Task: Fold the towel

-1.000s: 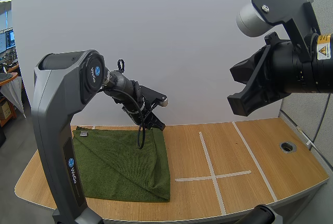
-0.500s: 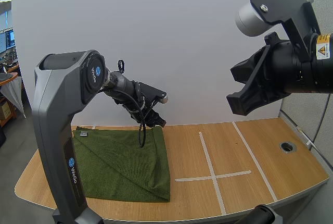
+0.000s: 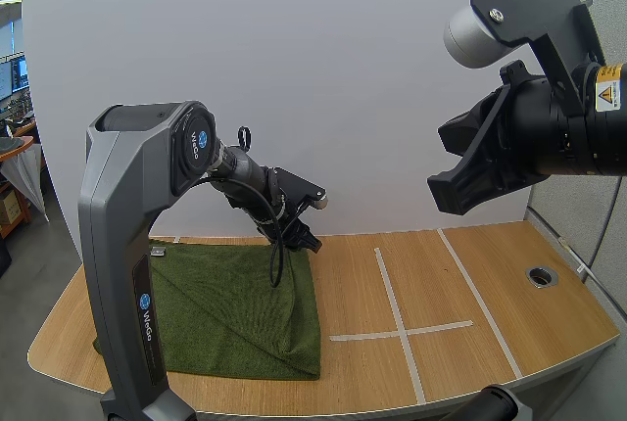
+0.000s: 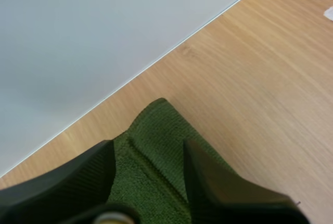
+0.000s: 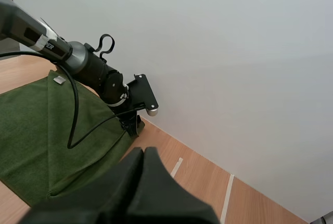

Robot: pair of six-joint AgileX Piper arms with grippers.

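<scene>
The two black fingers (image 4: pixel 78 177) of our left gripper (image 4: pixel 148 150) stand apart, holding nothing, just over the far right corner of the dark green terry towel (image 3: pixel 230 313). We judge they are placed to take this corner. The towel lies on the light wooden table (image 3: pixel 490 294). Our right gripper (image 5: pixel 143 153) is closed and empty, high and aside.

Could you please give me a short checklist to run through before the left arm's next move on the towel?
1. Left gripper open, fingers apart: ok.
2. Far corner of the towel lined up between those fingers: ok.
3. Fingers low enough to pinch the corner: cannot tell.
4. Right gripper shut and raised away from the towel: ok.
5. Towel lying smooth on the table: not ok, a diagonal fold crosses it.
</scene>
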